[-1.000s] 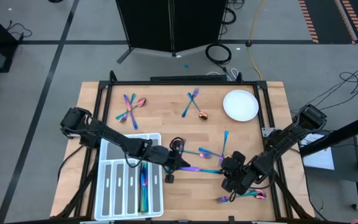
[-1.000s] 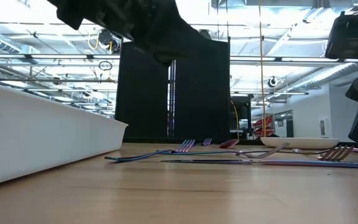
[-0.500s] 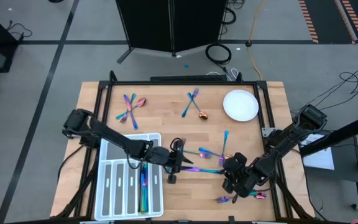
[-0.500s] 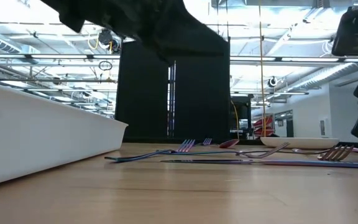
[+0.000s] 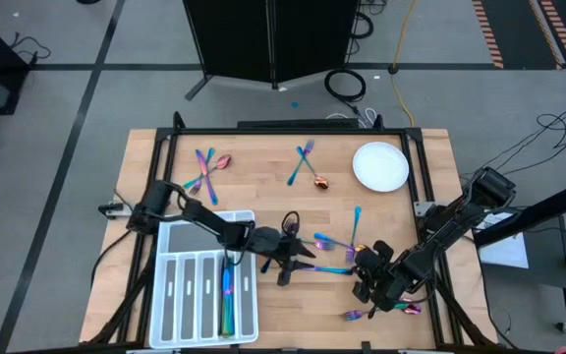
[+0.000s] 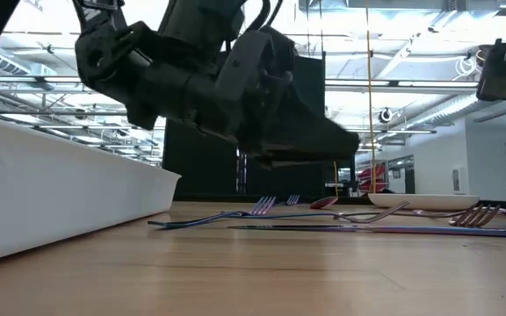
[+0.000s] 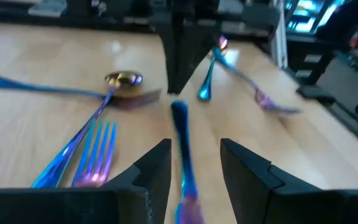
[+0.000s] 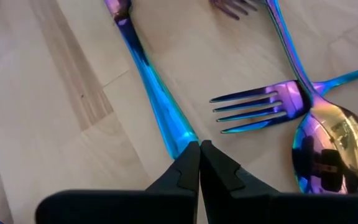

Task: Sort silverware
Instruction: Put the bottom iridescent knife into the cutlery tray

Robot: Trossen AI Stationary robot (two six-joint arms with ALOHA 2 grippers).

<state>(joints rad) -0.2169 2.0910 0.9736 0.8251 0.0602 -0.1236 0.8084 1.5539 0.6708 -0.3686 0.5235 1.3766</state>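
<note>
Iridescent silverware lies scattered on the wooden table. A long blue knife (image 5: pixel 324 267) lies flat near the table's middle, between my two grippers. My left gripper (image 7: pixel 194 146) hangs part open well above the table (image 6: pixel 323 145), one finger on each side of the knife's handle (image 7: pixel 180 127) without touching it. My right gripper (image 8: pixel 197 146) is shut, its tips at the knife's other end (image 8: pixel 166 124). A fork (image 8: pixel 260 106) and a spoon (image 8: pixel 328 149) lie beside it. My right gripper's shut fingertips point down at the end of the blue knife (image 8: pixel 180 138), which lies flat on the table. I cannot tell whether they touch it.
A white compartmented tray (image 5: pixel 165 236) at the near left holds several rainbow pieces (image 5: pixel 226 295). A round white plate (image 5: pixel 379 165) sits at the far right. More silverware lies at the far left (image 5: pixel 204 172), far middle (image 5: pixel 308 162) and near right (image 5: pixel 381 310).
My left gripper has moved a little toward the table's right edge and come down lower over the knife's handle, the arm stretching out farther over the table. The silverware has stayed where it was.
</note>
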